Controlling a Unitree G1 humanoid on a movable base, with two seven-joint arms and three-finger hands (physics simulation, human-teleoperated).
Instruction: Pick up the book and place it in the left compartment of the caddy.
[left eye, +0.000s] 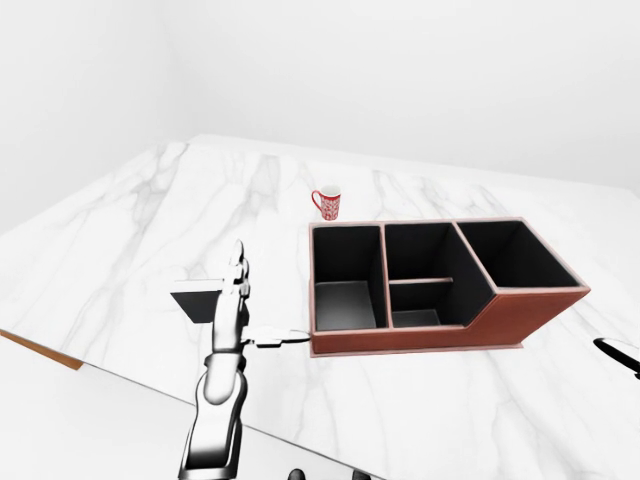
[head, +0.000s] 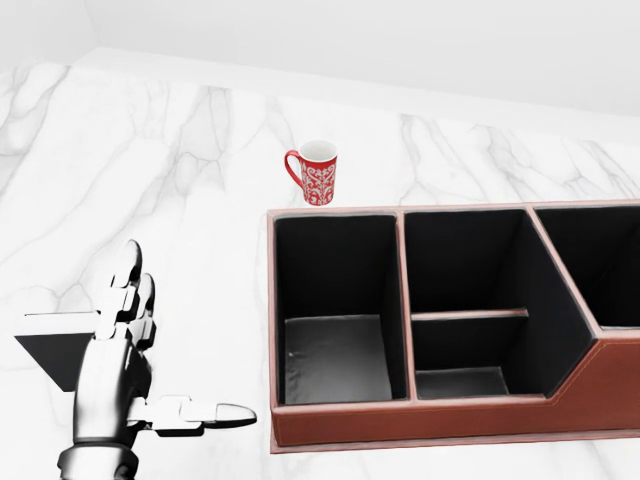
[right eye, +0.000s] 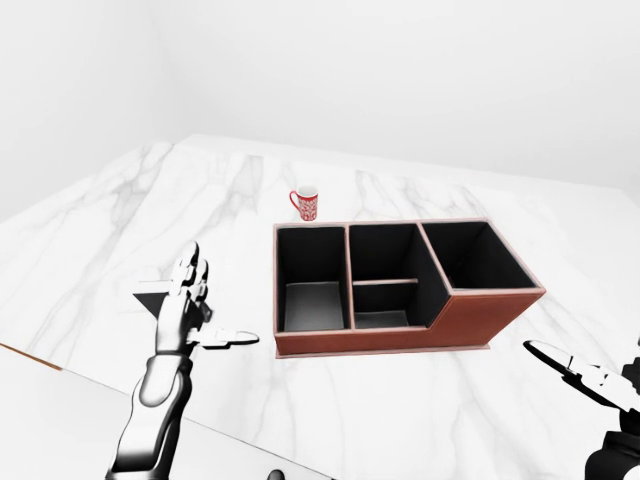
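The book (head: 48, 352) is a thin dark slab standing upright on the white marble table, at the left of the head view. My left hand (head: 160, 365) stands over its right end, open, fingers straight up and thumb (head: 215, 412) pointing right toward the caddy, and it hides part of the book. The brown caddy (head: 400, 428) with black compartments sits to the right; its left compartment (head: 335, 360) holds nothing. My right hand (right eye: 578, 370) is open, low at the right edge of the right-eye view, well away from the caddy.
A red patterned mug (head: 316, 173) stands upright just beyond the caddy's far left corner. The table's near edge (left eye: 40, 350) runs diagonally across the lower left of the left-eye view. Bare marble lies between the book and the caddy.
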